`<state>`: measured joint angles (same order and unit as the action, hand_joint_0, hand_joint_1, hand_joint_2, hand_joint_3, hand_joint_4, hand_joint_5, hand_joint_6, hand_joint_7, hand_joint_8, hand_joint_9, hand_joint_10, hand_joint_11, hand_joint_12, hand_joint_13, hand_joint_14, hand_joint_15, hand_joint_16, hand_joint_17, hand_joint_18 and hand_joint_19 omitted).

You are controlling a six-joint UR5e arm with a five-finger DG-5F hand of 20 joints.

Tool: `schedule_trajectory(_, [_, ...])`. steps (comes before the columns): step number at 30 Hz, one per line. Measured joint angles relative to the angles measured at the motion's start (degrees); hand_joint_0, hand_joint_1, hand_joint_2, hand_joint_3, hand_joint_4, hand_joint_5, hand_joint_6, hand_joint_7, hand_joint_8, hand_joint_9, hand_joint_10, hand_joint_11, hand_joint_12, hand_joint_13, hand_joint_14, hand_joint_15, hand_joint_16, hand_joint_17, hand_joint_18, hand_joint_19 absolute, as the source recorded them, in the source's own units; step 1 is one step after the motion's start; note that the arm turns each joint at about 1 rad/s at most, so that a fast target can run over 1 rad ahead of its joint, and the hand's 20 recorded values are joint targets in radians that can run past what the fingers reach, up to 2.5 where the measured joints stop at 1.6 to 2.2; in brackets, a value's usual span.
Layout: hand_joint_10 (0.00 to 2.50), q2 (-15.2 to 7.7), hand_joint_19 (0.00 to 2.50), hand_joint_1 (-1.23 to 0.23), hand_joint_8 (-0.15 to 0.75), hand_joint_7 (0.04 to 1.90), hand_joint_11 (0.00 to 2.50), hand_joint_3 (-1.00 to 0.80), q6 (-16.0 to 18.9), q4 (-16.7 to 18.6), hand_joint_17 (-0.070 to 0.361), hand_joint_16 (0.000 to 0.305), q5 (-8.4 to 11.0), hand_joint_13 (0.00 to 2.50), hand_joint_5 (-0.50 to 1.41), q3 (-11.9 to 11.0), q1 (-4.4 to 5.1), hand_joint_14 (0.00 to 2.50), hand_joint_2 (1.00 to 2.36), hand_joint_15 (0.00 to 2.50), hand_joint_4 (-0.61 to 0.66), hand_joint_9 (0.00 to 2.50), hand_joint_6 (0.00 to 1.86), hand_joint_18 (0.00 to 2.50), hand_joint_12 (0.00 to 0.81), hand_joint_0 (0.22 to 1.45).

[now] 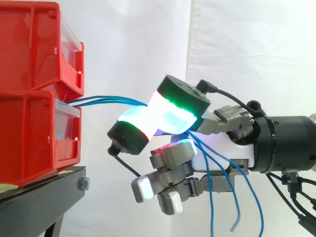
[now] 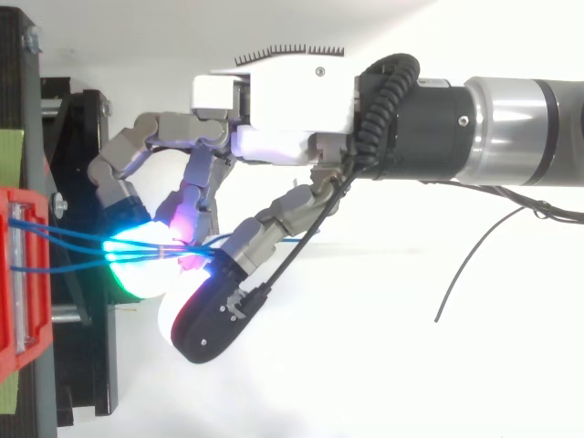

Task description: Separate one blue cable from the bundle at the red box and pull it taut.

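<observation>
A bundle of thin blue cables (image 1: 108,100) comes out of the front of the stacked red bins (image 1: 29,98) and runs right, fairly straight, to the hand (image 1: 232,143). In the top view the cables (image 2: 73,239) fan out at the bin (image 2: 23,274) and converge between glowing fingertips (image 2: 128,251), where the hand (image 2: 274,100) pinches them together. Its other fingers curl below, holding nothing. Behind the pinch, the cables' loose ends (image 1: 237,197) hang down under the palm. No single cable stands apart from the rest.
The bins sit on a black stand (image 1: 39,197) at the left, with a bolt at its front corner. A white curtain hangs behind. There is free room between the bin fronts and the hand, and below the hand.
</observation>
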<state>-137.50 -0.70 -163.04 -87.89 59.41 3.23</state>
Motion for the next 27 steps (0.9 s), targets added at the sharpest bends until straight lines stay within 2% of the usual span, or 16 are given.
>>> schedule_trajectory(7, [0.02, 0.01, 0.81, -0.97, 0.322, 1.21, 1.34, -0.5, 0.0, 0.0, 0.112, 0.05, 0.03, 0.97, -0.15, 0.0, 0.02, 0.03, 1.0, 0.72, -0.08, 1.3, 0.89, 0.96, 0.394, 0.48])
schedule_trajectory(13, [0.02, 0.02, 0.8, -0.81, 0.345, 1.11, 1.31, -0.5, 0.0, 0.01, 0.123, 0.055, 0.05, 1.0, -0.15, 0.0, 0.03, 0.02, 1.0, 0.71, -0.05, 1.32, 0.87, 1.01, 0.418, 0.44])
schedule_trajectory(20, [0.02, 0.03, 0.84, -0.62, 0.328, 1.13, 1.31, -0.5, 0.0, 0.06, 0.115, 0.051, 0.06, 1.0, -0.14, 0.0, 0.1, 0.02, 1.0, 0.71, -0.07, 1.34, 0.84, 0.99, 0.405, 0.48])
schedule_trajectory(27, [0.03, 0.02, 0.88, -0.59, 0.293, 1.19, 1.31, -0.5, 0.0, 0.06, 0.098, 0.044, 0.08, 0.98, -0.13, 0.0, 0.16, 0.03, 1.0, 0.72, -0.13, 1.33, 0.82, 0.95, 0.372, 0.61])
